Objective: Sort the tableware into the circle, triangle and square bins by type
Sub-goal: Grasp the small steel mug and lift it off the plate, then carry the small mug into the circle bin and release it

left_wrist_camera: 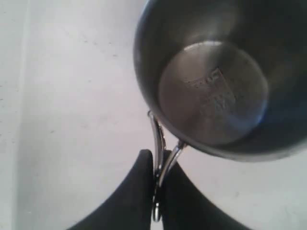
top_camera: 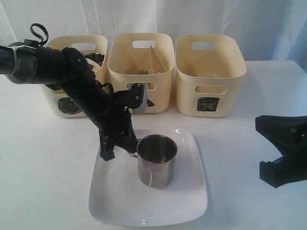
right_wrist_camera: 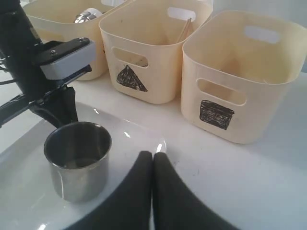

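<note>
Left claw [left_wrist_camera: 157, 165] is pinching the thin wire handle [left_wrist_camera: 158, 136] of the steel mug [top_camera: 157, 160]. Its two dark fingers [left_wrist_camera: 136, 191] are pressing in from either side with only the wire between them, so it is all but together and clamped on that handle. Mug is standing upright, mouth up, on the large white square plate [top_camera: 120, 201], toward the plate's far half, with the handle pointing to the left arm's side. Left wrist view is looking down into the mug, where a faint stamped mark is showing on its floor. Plate is lying flat on the white worktop [top_camera: 38, 167], just in front of three cream bins standing in a row. In the exterior view the circle bin [top_camera: 57, 103] is sitting on the left, partly behind the left arm, with the triangle bin [top_camera: 120, 67] in the middle and the square bin [top_camera: 211, 76] on the right. Wooden chopsticks [top_camera: 153, 60] are leaning inside the triangle bin. Something steel [right_wrist_camera: 86, 14] is showing over the circle bin's rim, too hidden to name. Right claw [right_wrist_camera: 152, 160] is hanging low over the worktop on the right, well apart from the mug, with its fingers lying together and gripping nothing.
</note>
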Tool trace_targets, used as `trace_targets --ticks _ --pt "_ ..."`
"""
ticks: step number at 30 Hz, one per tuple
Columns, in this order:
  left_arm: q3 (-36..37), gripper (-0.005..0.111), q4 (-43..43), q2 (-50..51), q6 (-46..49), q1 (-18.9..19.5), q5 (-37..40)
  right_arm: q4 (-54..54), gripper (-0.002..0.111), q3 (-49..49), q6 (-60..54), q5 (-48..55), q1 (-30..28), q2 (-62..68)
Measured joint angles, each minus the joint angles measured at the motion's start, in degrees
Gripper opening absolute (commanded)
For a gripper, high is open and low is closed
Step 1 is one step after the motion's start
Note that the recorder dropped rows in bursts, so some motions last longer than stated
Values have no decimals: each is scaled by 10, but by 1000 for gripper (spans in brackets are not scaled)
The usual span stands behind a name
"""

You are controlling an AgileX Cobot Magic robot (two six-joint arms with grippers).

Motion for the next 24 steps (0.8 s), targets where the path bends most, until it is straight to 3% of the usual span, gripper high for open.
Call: trace_targets --ticks 6,11,18,24 --pt "0 0 5 -33 0 0 10 0 0 0 0 0 0 0" --pt "0 0 7 -92 0 0 -26 0 0 0 0 -4 0 0" --pt "0 0 10 -155 0 4 -196 0 0 0 0 -3 0 0" --pt "0 0 10 -162 -43 54 -354 0 0 0 0 -3 0 0"
